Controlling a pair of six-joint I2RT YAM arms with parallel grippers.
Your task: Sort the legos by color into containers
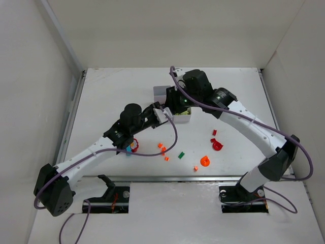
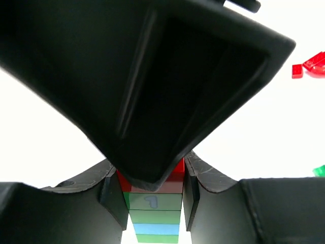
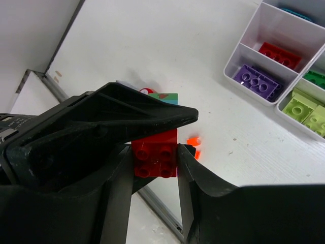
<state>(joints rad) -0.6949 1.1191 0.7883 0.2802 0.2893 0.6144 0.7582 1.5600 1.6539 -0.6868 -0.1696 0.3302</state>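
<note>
White walls box in a white bench (image 1: 101, 96). My two arms meet over its middle, just at 6 o'clock of the tray (image 3: 284, 28), which my right arm mostly hides from above.

My left claw (image 2: 152, 198) is pressed onto a stack (image 2: 155, 216) of bricks, pinching it by the green layer under the top one. Below that I see blue and more green. My right claw (image 3: 155, 165) pinches the red brick (image 3: 152, 152) that caps the same stack, one finger on each side, studs facing my wrist camera. So both claws hold one lump of legos between them, off the bench as far as I can judge.

I take this to be the splitting step, since the red brick has to come off before it can be sorted. The next move calls for a firm hold below while my right claw peels or twists the red brick away, rather than a straight tug that could slip.

Then it should go toward 2 o'clock in my right wrist view, to the compartment holding a red piece (image 3: 277, 55), next to the purple brick (image 3: 256, 81). Much is left to do. An orange round piece (image 1: 204, 161), red bits (image 1: 217, 145) and a dark green bit (image 1: 181, 155) lie loose at 5 o'clock of the bench's middle.
</note>
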